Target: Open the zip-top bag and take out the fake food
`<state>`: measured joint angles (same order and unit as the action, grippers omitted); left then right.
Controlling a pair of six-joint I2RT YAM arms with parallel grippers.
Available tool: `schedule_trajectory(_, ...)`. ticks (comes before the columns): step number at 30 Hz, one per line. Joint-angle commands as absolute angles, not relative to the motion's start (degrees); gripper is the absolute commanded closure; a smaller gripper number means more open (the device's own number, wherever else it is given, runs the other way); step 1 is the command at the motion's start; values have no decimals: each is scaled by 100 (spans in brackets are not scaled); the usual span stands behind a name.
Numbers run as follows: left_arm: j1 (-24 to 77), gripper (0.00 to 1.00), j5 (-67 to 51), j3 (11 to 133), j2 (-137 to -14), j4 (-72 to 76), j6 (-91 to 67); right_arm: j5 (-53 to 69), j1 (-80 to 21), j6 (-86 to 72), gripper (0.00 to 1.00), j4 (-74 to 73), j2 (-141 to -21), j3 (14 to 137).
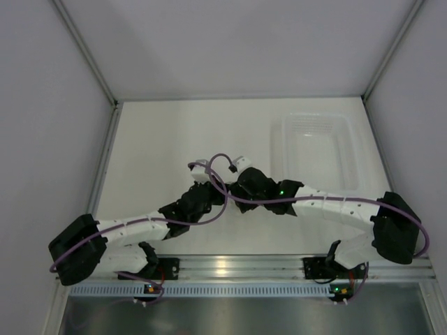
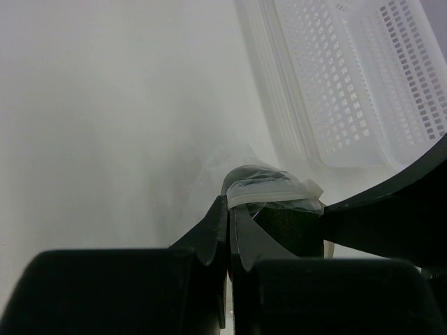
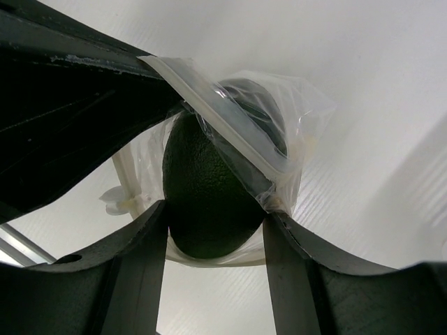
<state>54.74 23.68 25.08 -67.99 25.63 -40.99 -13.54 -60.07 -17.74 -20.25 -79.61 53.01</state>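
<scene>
**Step in hand: drawing the fake food out of the zip-top bag**

**Position.** In the top view both arms meet at the centre of the frame, above the table (image 1: 160,146). The tray (image 2: 363,84) lies in the upper right and takes no part.

**Left gripper** (image 2: 228,220). The jaws are closed flat against each other, pinching the zip-top bag (image 2: 274,187) at its zip strip. In the right wrist view that strip runs diagonally from upper left toward the centre.

**Right gripper** (image 3: 213,223). The jaws stand part-way apart and clamp the fake food (image 3: 206,188). Its fingers (image 3: 140,262) press on both flanks of the rounded lower end. Whether a layer of plastic lies between pad and food cannot be told from the pictures.

**Location of the parts.** The food sits mid-frame in the right wrist view. Its upper end is under the bag film and its lower end is between the jaws.

**Procedure (judgement).**
1. Hold the left pinch firm, since it serves as the anchor.
2. Move the right gripper away from the strip along the long axis of the food. Do not pull sideways, as this would wedge the food against the bag mouth.
3. Pull slowly, because the food looks rounded and tapered and may squirt from the jaws.
4. If the bag follows the food, film is likely trapped under a pad. In that case, regrip on bare food.
</scene>
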Motion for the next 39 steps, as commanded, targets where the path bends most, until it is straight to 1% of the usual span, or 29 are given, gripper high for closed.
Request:
schedule_trajectory(1,5441,100,1978,2760,-6794,3076,-4166,-1177,-6030,-1863,100,-1933,-8085,5712)
schedule_trajectory(4,5449,100,1583,2786,-6873,3217,-4148,-1678,-6003,-2179,100,-2056,-8270,5888)
schedule_trajectory(7,5458,100,1660,2778,-6943,3208,-4254,-1793,-5889,-2433,100,-2485,-8700,6335)
schedule_trajectory(10,5449,100,2459,2725,-6943,2989,-4473,-1732,-5854,-2504,100,-2758,-9114,6486)
schedule_trajectory(11,5458,100,2939,2725,-6943,2779,-4578,-1775,-5854,-2574,100,-2795,-9158,6443)
schedule_trajectory(16,5449,100,3612,2707,-6926,2654,-4649,-1609,-5836,-2856,100,-2987,-9167,6240)
schedule_trajectory(20,5458,100,3831,2830,-7005,2549,-4745,-1985,-5827,-3146,100,-3050,-9045,6135)
schedule_trajectory(21,5458,100,4023,2908,-7014,2270,-4824,-1986,-5827,-3181,100,-2963,-8983,6022)
schedule_trajectory(24,5458,100,4210,2979,-7084,2022,-4966,-1864,-5827,-3129,100,-2953,-8938,6003)
schedule_trajectory(26,5458,100,4324,3006,-7110,2030,-4905,-1610,-5827,-2928,100,-2883,-8904,5950)
schedule_trajectory(29,5458,100,4509,3085,-7233,2039,-4703,-1582,-5827,-2778,100,-3031,-8851,5915)
schedule_trajectory(30,5449,100,4500,3137,-7303,2039,-4580,-1643,-5827,-2708,100,-3276,-8807,5941)
schedule_trajectory(32,5449,100,4421,3190,-7400,2057,-4448,-1495,-5827,-2637,100,-3217,-8570,5854)
schedule_trajectory(37,5449,100,4193,3296,-7664,2065,-4465,-731,-5801,-2303,100,-2647,-7999,5590)
schedule_trajectory(39,5449,100,4008,3357,-7804,2057,-4509,-756,-5801,-2137,100,-2497,-7867,5459)
